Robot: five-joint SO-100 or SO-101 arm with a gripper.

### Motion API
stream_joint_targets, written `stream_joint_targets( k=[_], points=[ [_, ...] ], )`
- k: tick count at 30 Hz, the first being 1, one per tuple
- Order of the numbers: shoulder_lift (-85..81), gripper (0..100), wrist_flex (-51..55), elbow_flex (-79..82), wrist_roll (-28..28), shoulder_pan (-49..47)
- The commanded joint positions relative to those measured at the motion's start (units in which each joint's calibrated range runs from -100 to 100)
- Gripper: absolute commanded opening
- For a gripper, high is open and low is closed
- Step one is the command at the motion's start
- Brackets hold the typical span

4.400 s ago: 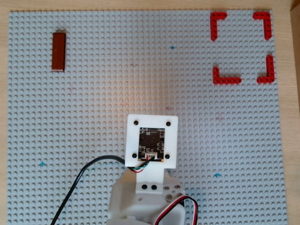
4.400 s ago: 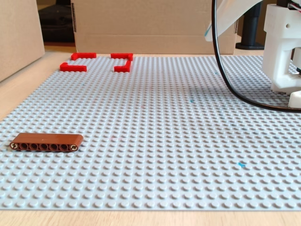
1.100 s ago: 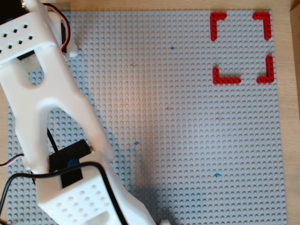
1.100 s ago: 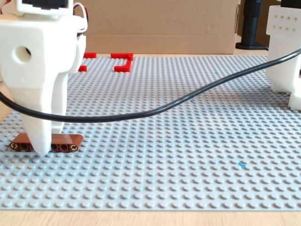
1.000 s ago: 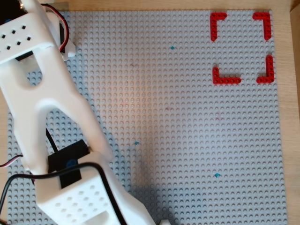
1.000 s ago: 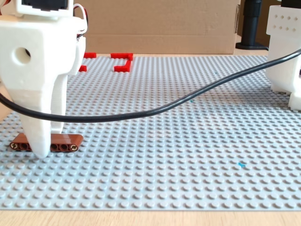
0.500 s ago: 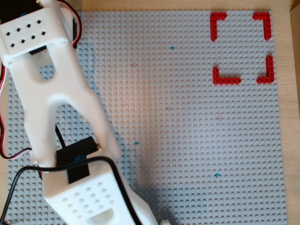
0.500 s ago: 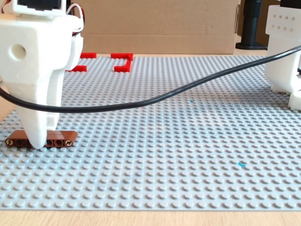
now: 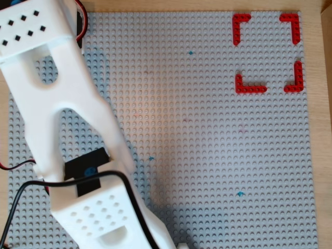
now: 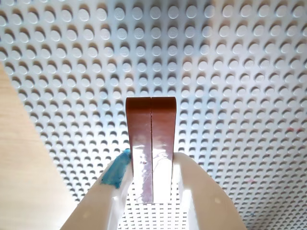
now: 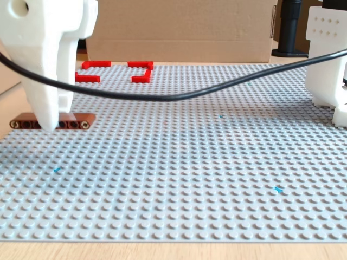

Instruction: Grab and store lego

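Two white fingers (image 10: 189,191) pinch the brown lego beam (image 10: 151,143); we see the gripper (image 11: 49,125) holding it level above the grey baseplate (image 11: 217,162); red corner pieces (image 9: 265,52) sit well apart.

The lego (image 11: 76,120) was a long, narrow, dark reddish-brown beam with a row of round holes along its side, seen in the fixed view. It was level and lifted clear of the grey baseplate (image 11: 217,162), above that plate's left edge in the fixed view, clamped near its middle between the white fingers of the gripper (image 10: 152,182). In the wrist view its glossy top face (image 10: 151,134) ran straight out from the fingers over the studs, close to the plate's edge.
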Motion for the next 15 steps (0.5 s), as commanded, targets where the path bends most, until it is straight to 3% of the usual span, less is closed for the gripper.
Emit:
stream_joint_targets(
  k=[1, 15],
  points=[
    [-1.9, 2, 4.4, -7.6, 0.3, -0.2],
    [-6.3, 2, 4.4, -7.3, 5.7, 5.2]
  ],
)
